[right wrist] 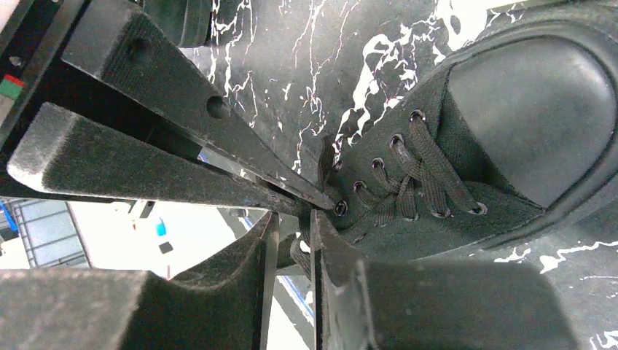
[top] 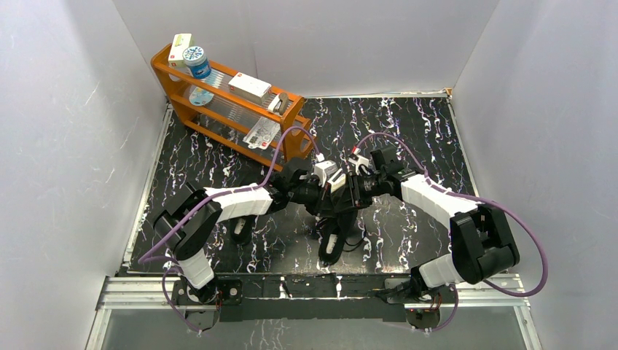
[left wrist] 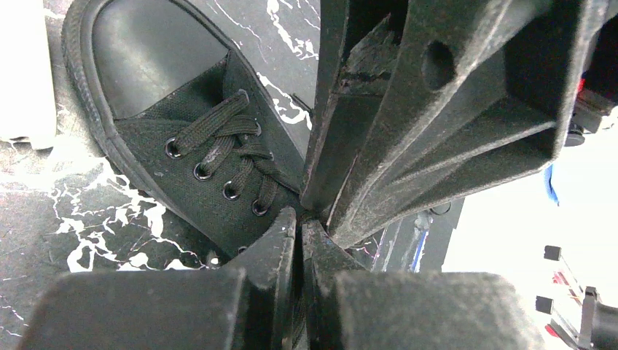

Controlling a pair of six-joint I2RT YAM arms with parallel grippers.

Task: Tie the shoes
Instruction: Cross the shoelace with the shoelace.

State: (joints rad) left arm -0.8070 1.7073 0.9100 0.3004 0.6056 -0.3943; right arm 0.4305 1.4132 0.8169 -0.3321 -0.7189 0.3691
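Left wrist view, hand: left gripper (left wrist: 299, 230) fully closed, pads pressed together; cannot tell whether a lace is between them.
Left wrist view, shoe: black canvas shoe (left wrist: 182, 157) flat on the marbled table (left wrist: 65, 211), smooth toe cap toward the upper left, tongue end just under the fingertips.
Left wrist view, laces: flat black laces (left wrist: 226, 142) crossed over the tongue, 4 eyelets visible along 1 side.
Right wrist view, hand: right gripper (right wrist: 291, 240) with a narrow gap between its jaws; 1 lace strand in that gap, not clearly pinched.
Right wrist view, meeting point: left gripper's tips at the uppermost eyelet, just beside the right gripper.
Top view, place: shoe under both grippers, about midway between the table's left and right edges, nearer the near edge; 2nd shoe (top: 240, 230) toward the near left corner, beside the left arm.
Handling, judged: laces light, limp and thin, likely to slip from the pads; shoe probably light enough to drag when pulled; canvas soft, toe cap stiffer.
Hold, judged: loose lace ends close to the top eyelets, pinched flat across the width.
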